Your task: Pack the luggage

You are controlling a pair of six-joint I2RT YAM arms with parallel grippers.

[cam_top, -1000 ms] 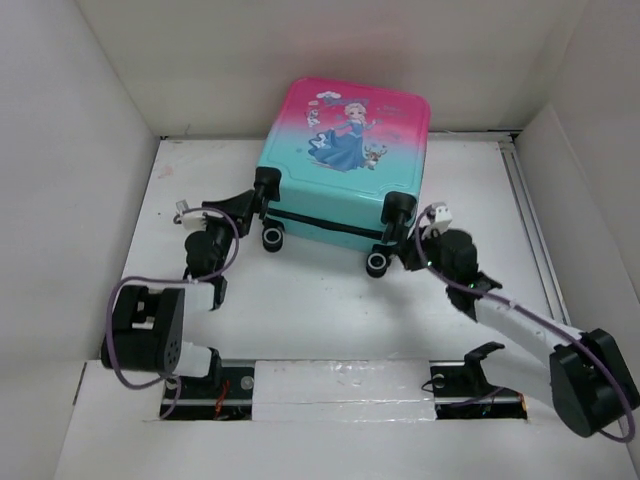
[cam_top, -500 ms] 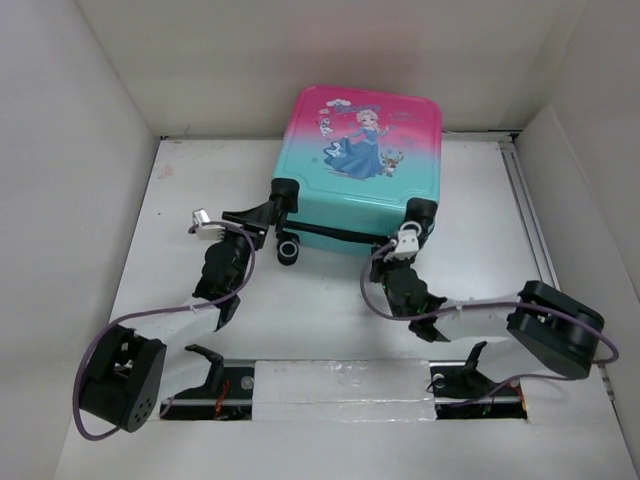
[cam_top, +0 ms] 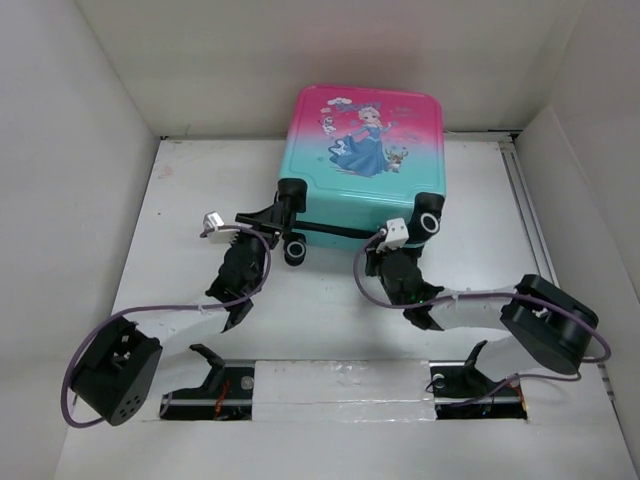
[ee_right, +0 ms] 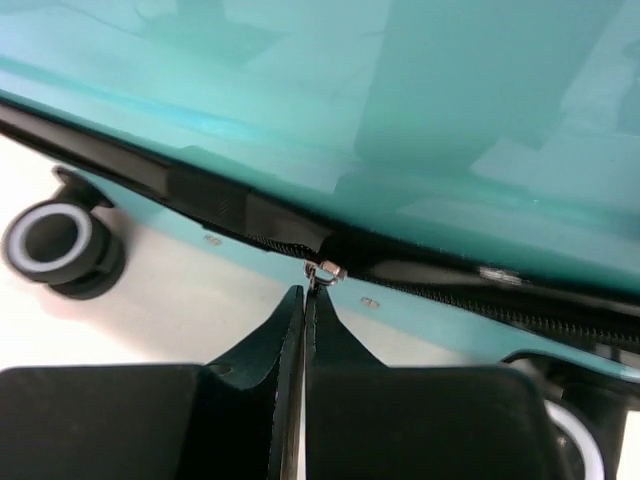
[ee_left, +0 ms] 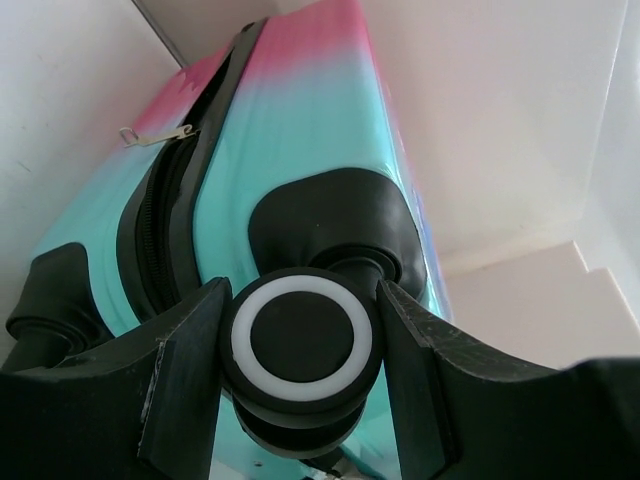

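Observation:
The luggage (cam_top: 365, 165), a pink-to-turquoise hard-shell case with a princess print, lies flat at the back of the table with its wheels toward me. My left gripper (cam_top: 284, 228) holds the front-left black-and-white wheel (ee_left: 300, 340), one finger (ee_left: 185, 380) on each side of it. The black zipper seam (ee_left: 160, 220) runs up the shell beside that wheel. My right gripper (cam_top: 386, 252) is at the front seam, its fingers (ee_right: 270, 340) pressed together on the small metal zipper pull (ee_right: 322, 271). The inside of the luggage is hidden.
White walls (cam_top: 90, 150) enclose the table on the left, back and right. A rail (cam_top: 528, 215) runs along the right side. A taped slot (cam_top: 340, 382) lies at the near edge between the arm bases. Another wheel (ee_right: 55, 245) stands left of the right gripper.
The luggage has shifted right and squared up to the back wall. My right arm folded inward and moved left along the seam. My left gripper followed the front-left wheel to the right.

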